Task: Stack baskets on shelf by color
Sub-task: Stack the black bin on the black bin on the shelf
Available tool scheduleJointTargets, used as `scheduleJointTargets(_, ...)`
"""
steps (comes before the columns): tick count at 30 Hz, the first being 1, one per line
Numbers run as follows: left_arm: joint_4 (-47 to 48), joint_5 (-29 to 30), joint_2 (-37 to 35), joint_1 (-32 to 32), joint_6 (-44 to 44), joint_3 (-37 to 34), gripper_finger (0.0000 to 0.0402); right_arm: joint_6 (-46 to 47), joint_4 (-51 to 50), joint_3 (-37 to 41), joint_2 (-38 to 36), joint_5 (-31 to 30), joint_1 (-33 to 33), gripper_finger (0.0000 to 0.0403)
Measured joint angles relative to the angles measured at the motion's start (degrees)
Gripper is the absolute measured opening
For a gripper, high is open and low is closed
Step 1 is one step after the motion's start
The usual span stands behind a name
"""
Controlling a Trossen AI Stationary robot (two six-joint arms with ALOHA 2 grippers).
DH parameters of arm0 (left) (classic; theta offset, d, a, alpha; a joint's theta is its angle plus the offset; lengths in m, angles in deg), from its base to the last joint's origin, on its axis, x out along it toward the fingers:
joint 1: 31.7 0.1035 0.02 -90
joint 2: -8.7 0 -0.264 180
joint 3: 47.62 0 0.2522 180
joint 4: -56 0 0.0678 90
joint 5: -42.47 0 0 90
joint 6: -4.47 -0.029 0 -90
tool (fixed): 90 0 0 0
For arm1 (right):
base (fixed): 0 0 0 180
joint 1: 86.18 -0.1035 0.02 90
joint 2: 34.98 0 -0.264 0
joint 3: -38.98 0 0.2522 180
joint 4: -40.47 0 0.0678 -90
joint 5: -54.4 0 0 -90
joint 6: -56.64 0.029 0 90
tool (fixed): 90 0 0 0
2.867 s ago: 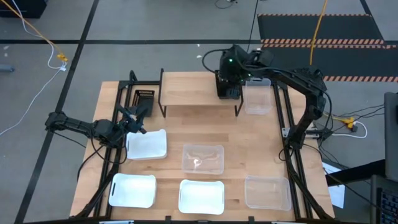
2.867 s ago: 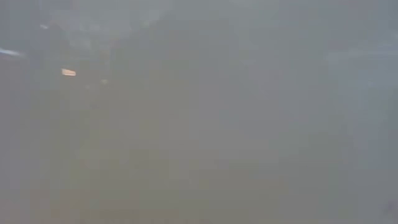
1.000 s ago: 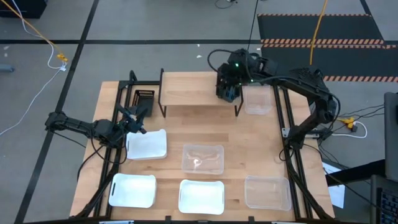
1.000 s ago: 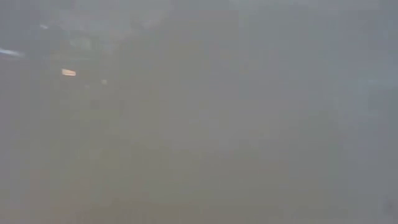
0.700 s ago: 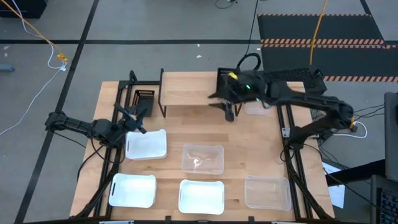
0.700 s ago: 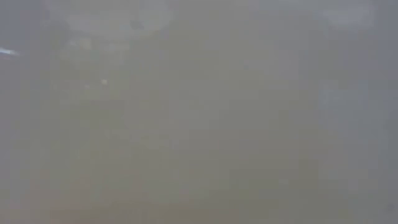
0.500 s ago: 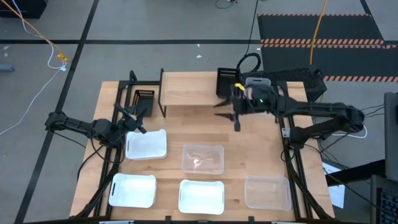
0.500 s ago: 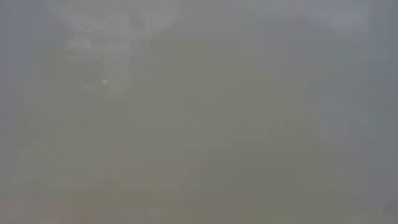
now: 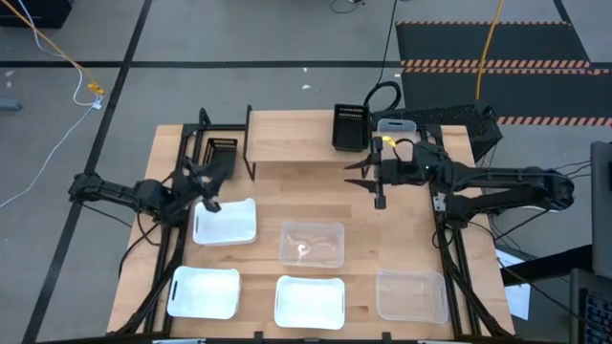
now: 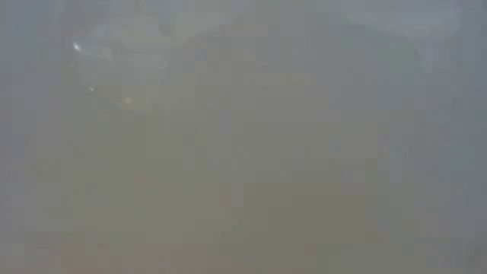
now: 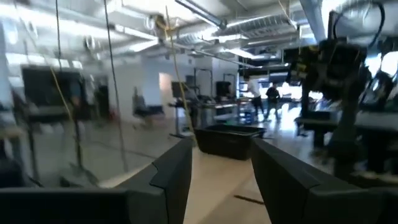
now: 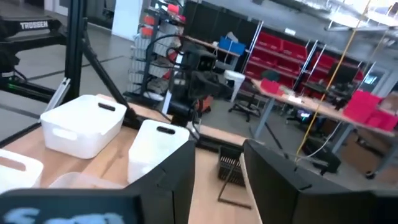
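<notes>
The shelf [image 9: 296,143] stands at the table's far side. One black basket [image 9: 351,127] sits on the shelf's right end and also shows in the left wrist view [image 11: 231,140]. Another black basket [image 9: 222,153] stands on the table left of the shelf. White baskets [image 9: 225,222] [image 9: 204,291] [image 9: 309,301] and clear baskets [image 9: 312,244] [image 9: 411,294] rest on the table's near half. My right gripper [image 9: 369,182] hangs open and empty just near of the shelf's right end. My left gripper [image 9: 208,186] is open and empty close above the black basket left of the shelf.
A further clear basket [image 9: 395,125] stands right of the shelf, partly under my right arm. Black frame rails run along the table's left [image 9: 177,239] and right [image 9: 449,248] edges. Bare wood lies between the shelf and the middle clear basket. The low view shows only grey haze.
My right gripper has drawn back from the black basket on the shelf's right end, gone toward the near edge, and tipped from pointing down to level. The basket stays on the shelf. My left gripper has rolled about its own axis.
</notes>
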Motion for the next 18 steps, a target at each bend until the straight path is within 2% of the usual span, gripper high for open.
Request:
scheduleJointTargets(5, -0.2, 0.0, 0.0, 0.0, 9.0, 0.0, 0.0168, 0.9, -0.2, 2.9, 0.0, 0.0, -1.6, 0.0131)
scheduleJointTargets(11, 0.5, 0.4, 0.0, 0.0, 9.4, 0.0, 0.0168, 0.5, 4.7, 4.7, -0.6, 0.1, -3.7, 0.0131)
scheduleJointTargets(15, 1.4, 7.8, 0.0, 0.0, 12.3, 0.0, 0.0168, 0.5, 3.9, 4.7, -0.9, 0.1, -4.6, 0.0131)
scheduleJointTargets(18, 8.5, 9.9, 0.1, 0.1, 15.1, 0.0, 0.0168, 0.5, 4.0, 4.7, -1.0, 0.1, -5.1, 0.0131)
